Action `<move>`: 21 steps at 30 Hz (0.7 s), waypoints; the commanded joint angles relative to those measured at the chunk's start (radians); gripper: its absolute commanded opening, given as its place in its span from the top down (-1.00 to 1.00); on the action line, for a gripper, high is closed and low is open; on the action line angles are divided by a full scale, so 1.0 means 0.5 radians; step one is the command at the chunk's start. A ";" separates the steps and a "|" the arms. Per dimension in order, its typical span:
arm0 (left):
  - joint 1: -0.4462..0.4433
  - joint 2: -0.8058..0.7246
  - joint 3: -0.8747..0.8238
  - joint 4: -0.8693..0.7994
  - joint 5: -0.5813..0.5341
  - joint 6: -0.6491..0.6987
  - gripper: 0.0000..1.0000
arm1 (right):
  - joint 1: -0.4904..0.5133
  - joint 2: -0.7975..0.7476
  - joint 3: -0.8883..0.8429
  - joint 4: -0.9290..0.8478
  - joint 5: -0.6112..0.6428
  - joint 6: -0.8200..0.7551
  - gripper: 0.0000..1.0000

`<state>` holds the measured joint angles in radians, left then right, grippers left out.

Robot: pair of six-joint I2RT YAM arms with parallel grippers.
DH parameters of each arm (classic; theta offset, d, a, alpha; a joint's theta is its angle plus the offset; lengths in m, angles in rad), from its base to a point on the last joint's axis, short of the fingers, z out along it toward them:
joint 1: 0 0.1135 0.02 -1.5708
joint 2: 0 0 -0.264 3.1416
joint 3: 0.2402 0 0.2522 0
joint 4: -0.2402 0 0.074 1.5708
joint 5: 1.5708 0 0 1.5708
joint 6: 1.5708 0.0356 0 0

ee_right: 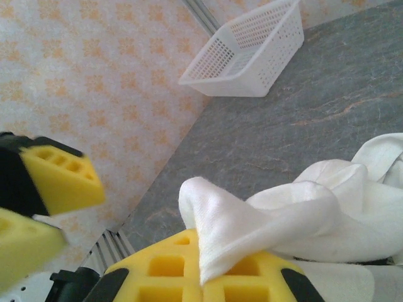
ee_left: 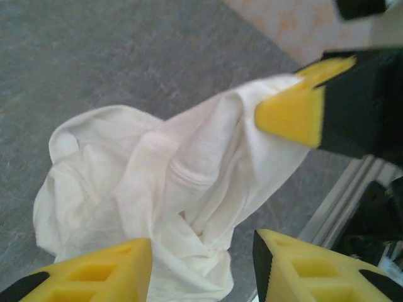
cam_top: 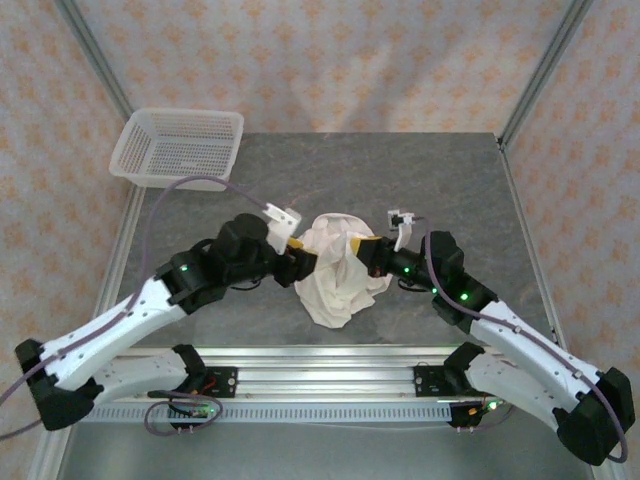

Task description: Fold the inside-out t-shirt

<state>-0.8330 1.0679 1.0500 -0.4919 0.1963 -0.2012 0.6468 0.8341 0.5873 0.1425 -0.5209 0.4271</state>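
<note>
The inside-out t-shirt [cam_top: 335,265] hangs as a wrinkled cream-white bunch over the middle of the table, lifted at its top between my two grippers. On the shirt's right side, my right gripper [cam_top: 366,248] is shut on a fold of the cloth [ee_right: 214,220]; the pinch [ee_right: 204,277] shows between its yellow pads. My left gripper [cam_top: 299,252] is at the shirt's left side. Its yellow fingers [ee_left: 94,274] stand open, with loose cloth [ee_left: 157,182] draped in the gap and beyond it, not pinched. The right gripper's pad [ee_left: 293,113] shows against the shirt's upper corner.
A white plastic mesh basket [cam_top: 180,148] sits at the table's far left corner, also in the right wrist view [ee_right: 245,47]. The grey table [cam_top: 430,180] is bare around the shirt. Patterned walls enclose it, and a metal rail [cam_top: 320,362] runs along the near edge.
</note>
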 commanded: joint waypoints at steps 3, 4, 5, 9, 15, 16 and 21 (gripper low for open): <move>-0.043 0.424 0.069 0.118 -0.084 0.220 -0.08 | -0.008 0.024 0.153 -0.005 -0.069 0.052 1.00; -0.054 0.478 0.087 0.156 -0.098 0.224 -0.11 | -0.008 0.034 0.165 -0.019 -0.087 0.060 1.00; -0.058 0.529 0.103 0.197 -0.119 0.219 -0.12 | -0.008 0.043 0.177 -0.028 -0.099 0.070 1.00; -0.058 0.598 0.210 0.183 -0.256 0.181 0.71 | -0.013 0.041 0.226 -0.214 0.087 0.096 1.00; 0.002 0.318 0.273 0.188 0.297 -0.038 1.00 | -0.452 0.187 0.145 -0.491 0.254 0.161 1.00; 0.041 0.276 0.267 0.224 0.486 -0.101 1.00 | -0.492 0.235 0.125 -0.481 0.243 0.088 1.00; 0.141 0.142 0.169 0.381 0.787 -0.329 1.00 | -0.496 0.421 0.252 -0.533 0.050 -0.118 0.56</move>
<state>-0.7757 1.1809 1.1435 -0.3641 0.4507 -0.2821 0.4198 1.0180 0.6765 -0.0620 -0.4831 0.4194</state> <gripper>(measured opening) 0.044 0.187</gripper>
